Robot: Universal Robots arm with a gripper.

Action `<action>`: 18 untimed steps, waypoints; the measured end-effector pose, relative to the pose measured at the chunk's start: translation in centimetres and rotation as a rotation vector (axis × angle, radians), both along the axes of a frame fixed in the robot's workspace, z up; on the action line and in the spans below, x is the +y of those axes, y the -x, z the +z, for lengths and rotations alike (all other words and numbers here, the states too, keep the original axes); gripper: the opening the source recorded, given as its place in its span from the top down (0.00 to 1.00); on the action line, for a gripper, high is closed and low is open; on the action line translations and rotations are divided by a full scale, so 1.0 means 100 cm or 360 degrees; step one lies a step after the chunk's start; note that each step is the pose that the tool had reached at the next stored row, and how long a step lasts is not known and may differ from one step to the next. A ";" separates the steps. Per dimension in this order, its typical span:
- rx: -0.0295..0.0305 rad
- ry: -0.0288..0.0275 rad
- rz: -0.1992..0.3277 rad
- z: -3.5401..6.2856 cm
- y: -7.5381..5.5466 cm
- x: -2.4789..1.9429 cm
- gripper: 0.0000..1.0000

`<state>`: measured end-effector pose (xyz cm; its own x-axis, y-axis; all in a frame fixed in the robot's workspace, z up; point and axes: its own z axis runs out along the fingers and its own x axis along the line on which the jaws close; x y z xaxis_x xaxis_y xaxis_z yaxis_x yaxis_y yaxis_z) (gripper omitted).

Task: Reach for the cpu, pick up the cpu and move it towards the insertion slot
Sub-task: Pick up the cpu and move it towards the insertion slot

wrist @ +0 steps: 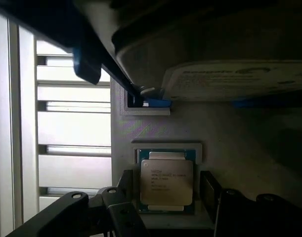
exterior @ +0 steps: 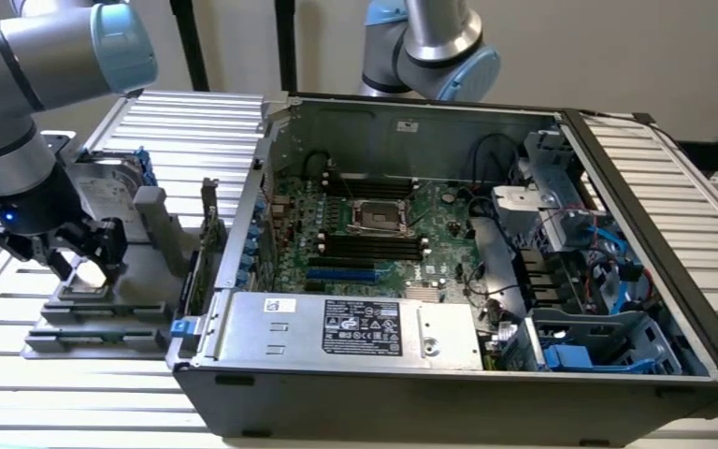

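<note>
My claw [exterior: 82, 254] hangs spread over the grey holder [exterior: 150, 229] on the slatted tabletop [exterior: 35, 398]. Its fingers [wrist: 209, 190] stand just beside either edge of the cpu [wrist: 166, 181], which lies silvery side up in its pocket, near the open computer case [exterior: 334, 407].

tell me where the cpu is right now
The cpu lies in the grey tray at the exterior view's left, beside the open computer case.
</note>
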<state>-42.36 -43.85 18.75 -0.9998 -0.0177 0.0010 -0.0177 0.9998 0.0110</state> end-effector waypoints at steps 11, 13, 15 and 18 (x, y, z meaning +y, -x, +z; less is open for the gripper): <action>0.00002 0.00000 0.0000 -0.0010 0.001 0.0026 0.44; 0.00002 0.00000 0.0000 -0.0011 0.001 0.0028 0.44; 0.00004 0.00003 0.0000 -0.0010 0.001 0.0029 0.45; 0.00002 0.00000 0.0000 -0.0011 0.001 0.0029 0.45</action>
